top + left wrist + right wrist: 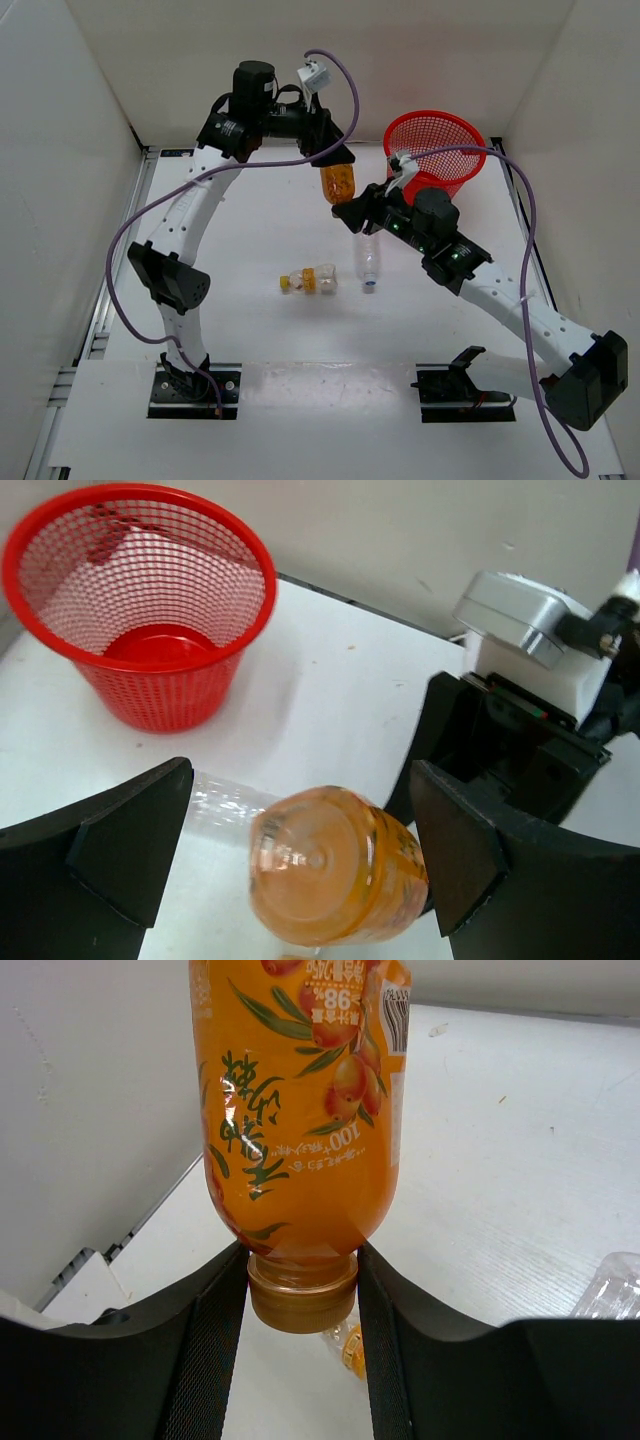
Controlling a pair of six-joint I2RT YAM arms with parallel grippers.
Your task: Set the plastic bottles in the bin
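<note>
Right gripper [302,1265] pinching orange bottle [300,1110] at cap, fingers pressed on both sides. Bottle held in air near red mesh bin [435,148], not in it. Left gripper [300,790] spread around bottle's base, gap at one finger. Yellow-capped bottle [310,281], slim clear bottle [368,262] lying on table [250,240].

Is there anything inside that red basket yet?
No bottles show inside the red bin: the left wrist view looks in and sees just its bare red floor. The nearest strip of floor is covered by the bin's own wall.
</note>
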